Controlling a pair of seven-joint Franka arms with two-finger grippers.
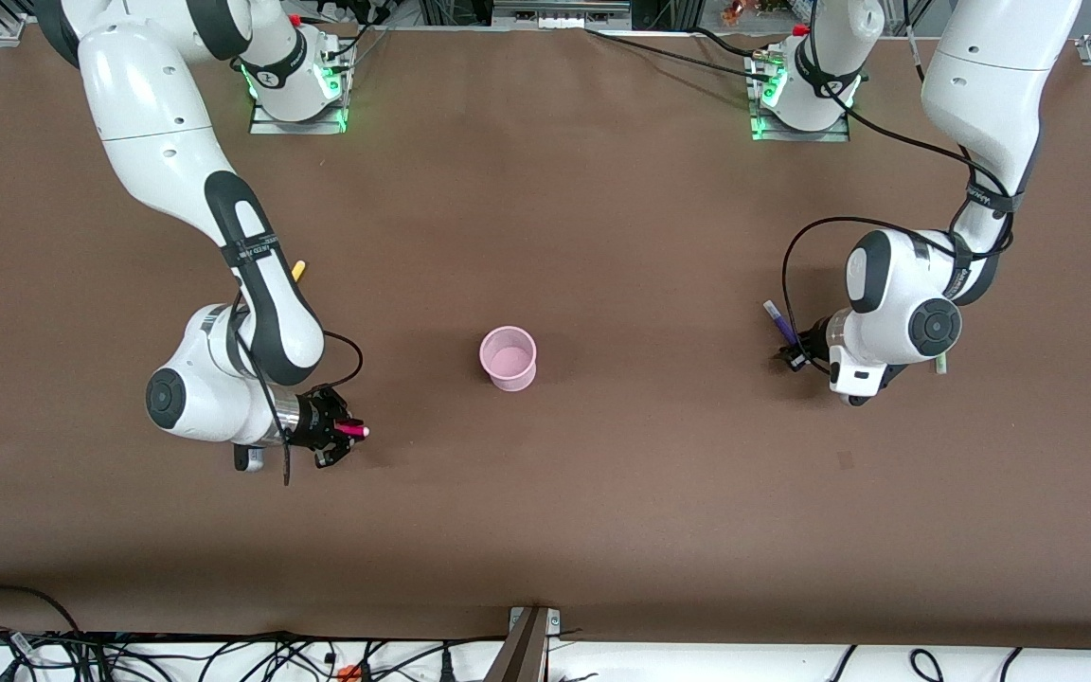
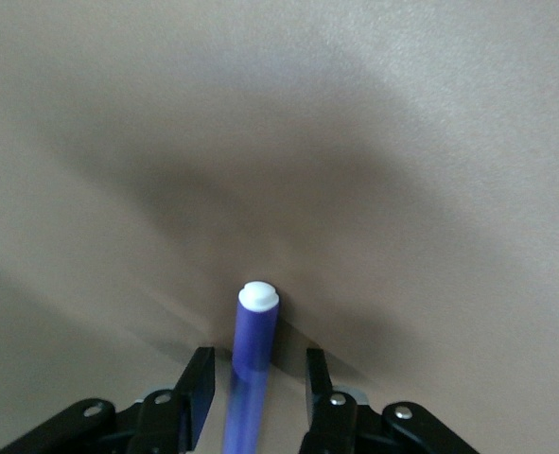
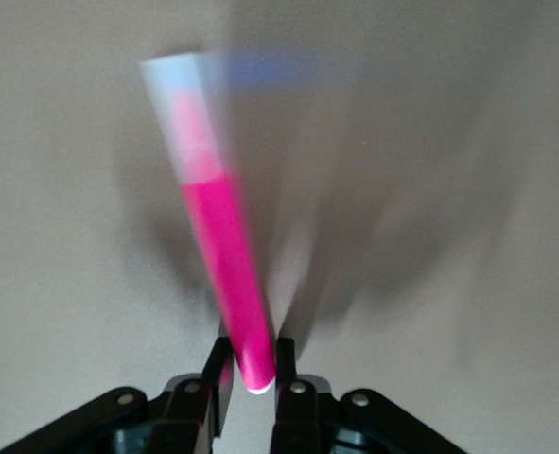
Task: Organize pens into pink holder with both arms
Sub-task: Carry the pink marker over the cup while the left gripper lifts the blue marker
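Note:
The pink holder (image 1: 509,358) stands upright mid-table. My right gripper (image 1: 337,438) is low over the table toward the right arm's end, shut on the magenta pen (image 1: 353,429); the right wrist view shows that pen (image 3: 222,246) pinched at one end between the jaws of my right gripper (image 3: 251,364). My left gripper (image 1: 795,355) is low at the left arm's end. In the left wrist view it (image 2: 257,378) is open, its jaws either side of the purple pen (image 2: 257,331) with a gap on each side. That purple pen (image 1: 779,320) lies on the table.
The yellow pen (image 1: 298,269) lies on the table, partly hidden by the right arm. The green pen (image 1: 938,363) pokes out from under the left arm's wrist. Brown table surface lies bare around the holder.

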